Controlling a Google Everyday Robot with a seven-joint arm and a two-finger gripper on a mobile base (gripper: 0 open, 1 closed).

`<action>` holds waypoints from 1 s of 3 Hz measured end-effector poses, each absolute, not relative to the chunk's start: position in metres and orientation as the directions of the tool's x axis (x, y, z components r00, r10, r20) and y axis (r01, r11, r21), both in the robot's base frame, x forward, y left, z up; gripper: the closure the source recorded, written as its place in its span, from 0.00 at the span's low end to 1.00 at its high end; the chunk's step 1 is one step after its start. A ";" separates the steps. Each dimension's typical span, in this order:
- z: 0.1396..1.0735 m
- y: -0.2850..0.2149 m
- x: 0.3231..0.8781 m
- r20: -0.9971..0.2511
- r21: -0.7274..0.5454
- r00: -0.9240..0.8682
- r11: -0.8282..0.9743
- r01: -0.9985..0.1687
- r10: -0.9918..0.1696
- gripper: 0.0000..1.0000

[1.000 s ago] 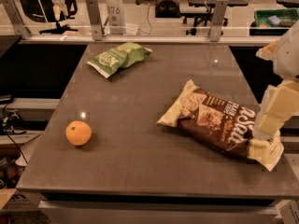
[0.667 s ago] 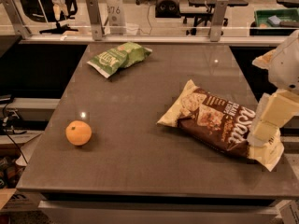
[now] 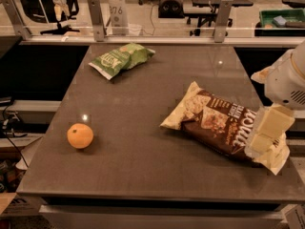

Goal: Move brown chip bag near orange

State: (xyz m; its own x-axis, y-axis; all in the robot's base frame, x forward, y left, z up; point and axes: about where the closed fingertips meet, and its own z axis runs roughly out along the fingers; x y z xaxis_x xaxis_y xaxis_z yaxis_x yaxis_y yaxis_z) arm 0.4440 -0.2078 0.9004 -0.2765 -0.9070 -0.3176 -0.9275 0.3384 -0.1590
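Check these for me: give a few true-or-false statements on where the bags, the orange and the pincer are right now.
1. The brown chip bag touches the orange. False: they lie far apart, the bag at the table's right, the orange at its left.
2. The pincer is over the brown chip bag's right end. True.
3. The green bag lies toward the far edge of the table. True.
4. The orange sits on the green bag. False: it rests on the table, nearer the front.

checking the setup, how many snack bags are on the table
2: the brown chip bag at right, with the gripper over its right end, and a green snack bag far left. None seems hidden.
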 end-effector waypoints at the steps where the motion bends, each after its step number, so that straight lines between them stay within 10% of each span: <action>1: 0.888 -0.206 0.445 -0.314 -0.141 -0.290 0.346 -0.927 -0.904 0.00; 3: 0.872 -0.204 0.451 -0.296 -0.138 -0.299 0.350 -0.926 -0.907 0.41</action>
